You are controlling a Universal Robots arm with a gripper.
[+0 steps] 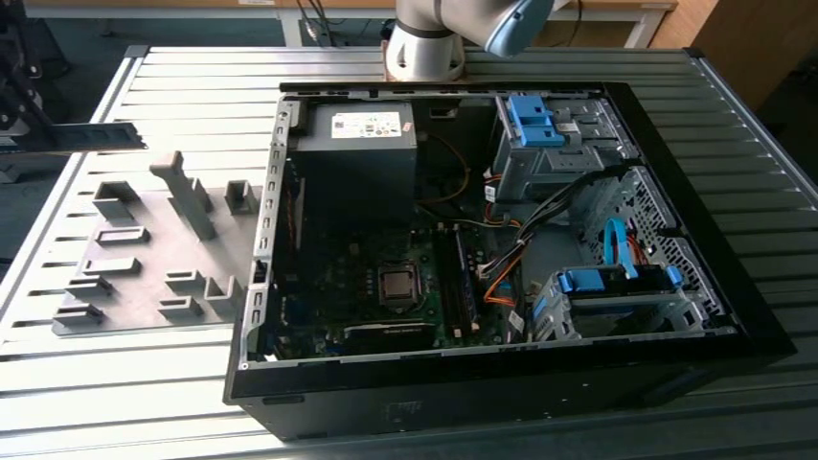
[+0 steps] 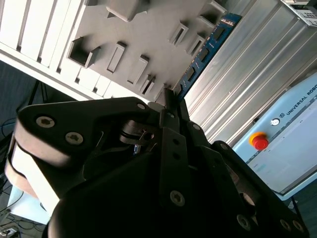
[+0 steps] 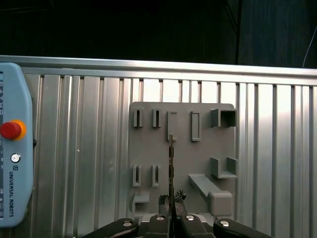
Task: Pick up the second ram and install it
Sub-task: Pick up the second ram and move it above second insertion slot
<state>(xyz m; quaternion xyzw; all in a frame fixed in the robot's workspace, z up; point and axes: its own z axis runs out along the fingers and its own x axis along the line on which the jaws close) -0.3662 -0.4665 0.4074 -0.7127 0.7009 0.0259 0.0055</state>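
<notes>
I see my black claw pinching the thin blue-green second ram stick | stick pokes straight out from claw tips | over ribbed metal table edge, exterior view's left | open black computer case well apart, rightward

An open computer case lies on a slatted metal table. A grey fixture plate lies just beside it, on the exterior view's left. A pendant with a red button is well apart from the plate.
</notes>
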